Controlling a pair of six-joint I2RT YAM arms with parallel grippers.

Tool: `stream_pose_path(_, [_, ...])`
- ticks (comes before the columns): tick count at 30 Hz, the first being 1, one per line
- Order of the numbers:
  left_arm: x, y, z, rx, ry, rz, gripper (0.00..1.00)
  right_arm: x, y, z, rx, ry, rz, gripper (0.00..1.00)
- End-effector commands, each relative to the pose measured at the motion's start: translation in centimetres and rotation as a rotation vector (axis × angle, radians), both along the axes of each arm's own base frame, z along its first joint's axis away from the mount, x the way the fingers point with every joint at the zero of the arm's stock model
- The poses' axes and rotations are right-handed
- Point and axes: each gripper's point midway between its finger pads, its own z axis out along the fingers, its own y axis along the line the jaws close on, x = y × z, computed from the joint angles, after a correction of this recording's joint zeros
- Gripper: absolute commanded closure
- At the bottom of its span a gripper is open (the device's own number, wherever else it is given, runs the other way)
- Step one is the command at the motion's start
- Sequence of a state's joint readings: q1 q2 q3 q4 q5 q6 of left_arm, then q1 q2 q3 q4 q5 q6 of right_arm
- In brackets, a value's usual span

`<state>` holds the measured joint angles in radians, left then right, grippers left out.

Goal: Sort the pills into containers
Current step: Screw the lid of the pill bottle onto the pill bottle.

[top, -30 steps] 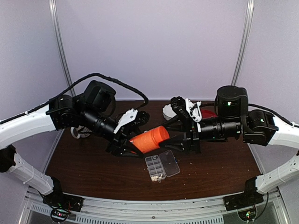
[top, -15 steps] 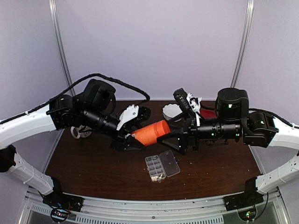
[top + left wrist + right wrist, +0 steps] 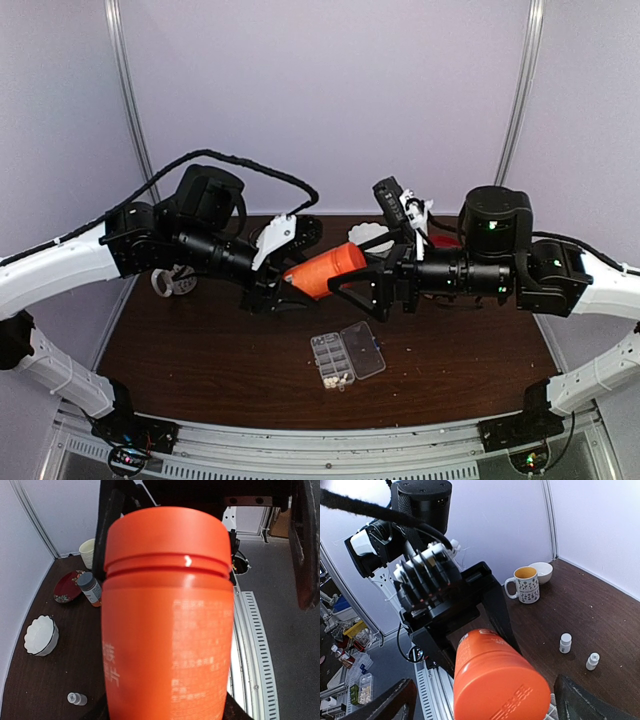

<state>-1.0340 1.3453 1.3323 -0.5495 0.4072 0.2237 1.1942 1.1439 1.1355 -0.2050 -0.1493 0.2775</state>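
In the top view, the left gripper, left of centre, has its jaws clamped on the base of an orange plastic bottle. The bottle is tilted, with its cap end up to the right. The right gripper faces it from the right, jaws spread wide at the cap end. Below both, at lower centre of the dark brown tabletop, lies a flat clear plastic organiser box with its lid swung open to the right. Tiny cream-white pills sit in its nearest cells, apart from both grippers.

In the left wrist view the orange plastic bottle fills the middle, cap uppermost. At left stand a white scalloped bowl, a red plate and a tiny clear bottle.

In the right wrist view the bottle's cap end points toward the camera at lower centre. It sits between the right gripper's black fingers in the bottom corners, with a gap on each side. A patterned mug stands at upper right.
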Motion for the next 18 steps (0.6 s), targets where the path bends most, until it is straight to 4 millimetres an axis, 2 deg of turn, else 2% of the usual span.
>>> stream_pose_path(1, [-0.7, -0.8, 3.0, -0.100, -0.027, -0.060, 1.00, 0.8, 0.0, 1.6, 0.048, -0.086, -0.043, 0.00])
stream_pose_path(4, [-1.0, -0.8, 3.1, -0.109, -0.019, -0.075, 1.00, 0.9, 0.3, 1.6, 0.027, -0.092, -0.037, 0.02])
stream_pose_path(8, [-1.1, -0.8, 3.1, -0.114, -0.022, -0.075, 1.00, 0.5, 0.9, 1.5, 0.019, -0.086, -0.004, 0.18])
stream_pose_path(12, [-1.2, -0.7, 3.4, -0.130, -0.029, -0.084, 1.00, 0.3, 1.1, 0.7, -0.001, -0.078, 0.009, 0.22])
stream_pose_path(14, [-1.3, -0.7, 3.4, -0.135, -0.030, -0.087, 1.00, 0.2, 1.0, 0.7, -0.001, -0.078, 0.015, 0.33])
stream_pose_path(18, [-1.2, -0.7, 3.4, -0.136, -0.034, -0.082, 1.00, -0.2, 0.8, 1.0, 0.019, -0.081, 0.030, 0.47])
